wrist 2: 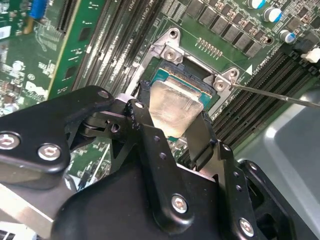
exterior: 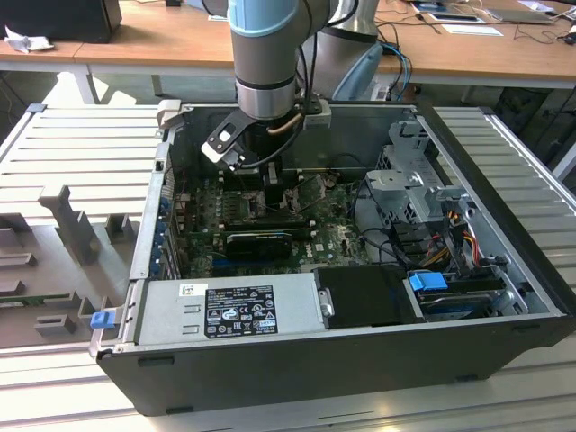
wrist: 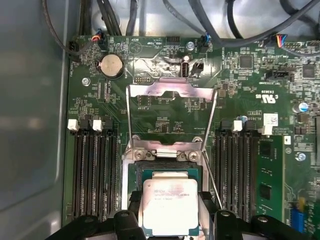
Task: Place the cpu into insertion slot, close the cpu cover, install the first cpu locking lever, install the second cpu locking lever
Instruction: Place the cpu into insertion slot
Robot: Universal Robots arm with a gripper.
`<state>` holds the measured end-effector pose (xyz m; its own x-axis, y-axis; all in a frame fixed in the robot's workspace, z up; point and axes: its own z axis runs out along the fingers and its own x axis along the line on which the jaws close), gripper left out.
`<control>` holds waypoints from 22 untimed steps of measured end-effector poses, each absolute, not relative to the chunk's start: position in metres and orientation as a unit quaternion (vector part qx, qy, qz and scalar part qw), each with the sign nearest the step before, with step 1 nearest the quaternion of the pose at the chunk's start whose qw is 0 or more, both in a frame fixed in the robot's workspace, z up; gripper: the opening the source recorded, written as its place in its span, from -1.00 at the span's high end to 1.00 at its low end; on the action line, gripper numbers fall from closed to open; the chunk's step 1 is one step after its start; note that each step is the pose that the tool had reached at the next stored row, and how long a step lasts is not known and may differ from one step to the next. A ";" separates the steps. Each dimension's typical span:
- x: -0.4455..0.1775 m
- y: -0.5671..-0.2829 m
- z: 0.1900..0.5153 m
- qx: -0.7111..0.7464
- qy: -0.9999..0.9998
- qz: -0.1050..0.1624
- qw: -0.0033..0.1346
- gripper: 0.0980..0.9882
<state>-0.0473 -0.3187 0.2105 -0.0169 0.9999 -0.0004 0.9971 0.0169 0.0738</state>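
Chip clamped in tool, metal face up, edges square with socket beneath it; cover open beyond.

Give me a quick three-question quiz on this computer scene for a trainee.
1. True or false: the cpu cover is closed over the insertion slot.
2. What does the gripper hold? A) a memory stick B) the cpu C) a cable
3. Fill in: in the first wrist view, long black memory slots flank the insertion slot on ____ sides.
Key: 1 false; 2 B; 3 both.
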 end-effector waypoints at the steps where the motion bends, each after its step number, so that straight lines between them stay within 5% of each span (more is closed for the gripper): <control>1: -0.047 -0.319 0.209 0.701 0.713 0.026 0.026 0.03; 22: -0.044 -0.317 0.202 0.705 0.709 0.023 0.020 0.03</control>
